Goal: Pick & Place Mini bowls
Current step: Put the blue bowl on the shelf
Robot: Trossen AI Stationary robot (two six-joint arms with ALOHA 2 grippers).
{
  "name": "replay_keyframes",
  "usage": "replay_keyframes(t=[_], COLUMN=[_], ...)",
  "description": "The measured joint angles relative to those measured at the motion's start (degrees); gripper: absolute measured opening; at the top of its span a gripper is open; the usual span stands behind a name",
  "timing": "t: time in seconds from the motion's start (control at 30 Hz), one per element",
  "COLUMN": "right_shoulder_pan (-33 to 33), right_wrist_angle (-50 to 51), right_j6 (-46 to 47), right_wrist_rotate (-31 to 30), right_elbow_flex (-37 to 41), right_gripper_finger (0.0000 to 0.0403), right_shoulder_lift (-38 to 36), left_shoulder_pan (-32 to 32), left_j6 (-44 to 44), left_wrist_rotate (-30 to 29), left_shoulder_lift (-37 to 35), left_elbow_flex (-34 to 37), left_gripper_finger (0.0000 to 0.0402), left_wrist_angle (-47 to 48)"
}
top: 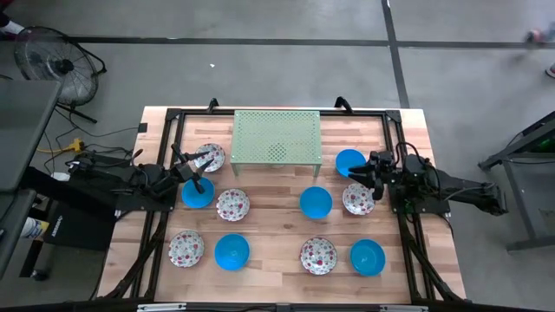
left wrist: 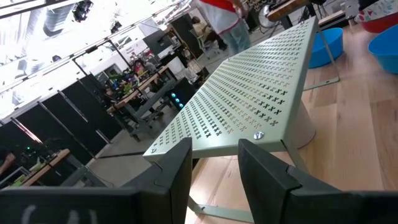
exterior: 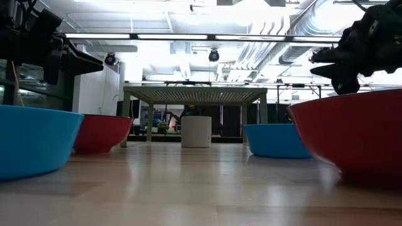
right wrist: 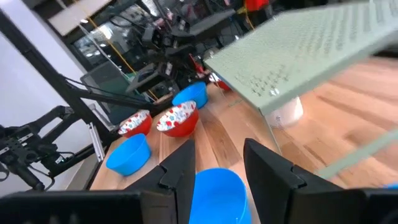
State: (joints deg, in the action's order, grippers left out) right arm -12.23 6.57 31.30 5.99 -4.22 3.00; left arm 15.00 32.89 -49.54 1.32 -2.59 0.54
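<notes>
Ten mini bowls rest on their bases on the wooden table, five blue and five floral. My left gripper [top: 198, 172] [left wrist: 214, 165] hangs open and raised between the floral bowl [top: 209, 157] and the blue bowl [top: 198, 192], facing the pale green rack [top: 276, 137] [left wrist: 249, 112]. My right gripper [top: 362, 173] [right wrist: 219, 158] is open and raised over the table's right side. In the right wrist view a blue bowl [right wrist: 214, 194] [top: 350, 162] shows below and between its fingers, untouched. A floral bowl [top: 357, 199] sits just beside it.
Other bowls lie across the near half: floral [top: 232, 204], floral [top: 186, 249], blue [top: 232, 251], blue [top: 316, 202], floral [top: 318, 256], blue [top: 368, 256]. A white cylinder [exterior: 196, 130] stands under the rack. Black frame rails [top: 401, 147] border the table.
</notes>
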Motion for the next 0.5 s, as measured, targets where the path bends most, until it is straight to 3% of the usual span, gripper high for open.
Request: replay_keyframes(t=[0.23,0.5], right_shoulder_pan=[-3.99,-11.32], right_wrist_angle=[13.19,25.34], right_j6=[0.48,7.25], right_wrist_rotate=[-0.52,-6.15], right_elbow_flex=[-9.67,-21.29], right_gripper_finger=[0.0124,0.0124], right_shoulder_lift=[7.3,23.38], left_shoulder_pan=[0.0,0.0], left_j6=[0.0,0.0], left_wrist_rotate=[0.0,0.0], left_shoulder_lift=[0.0,0.0], left_elbow_flex=[0.0,0.01], left_gripper_finger=[0.0127,0.0127], left_wrist_angle=[-0.02,0.0])
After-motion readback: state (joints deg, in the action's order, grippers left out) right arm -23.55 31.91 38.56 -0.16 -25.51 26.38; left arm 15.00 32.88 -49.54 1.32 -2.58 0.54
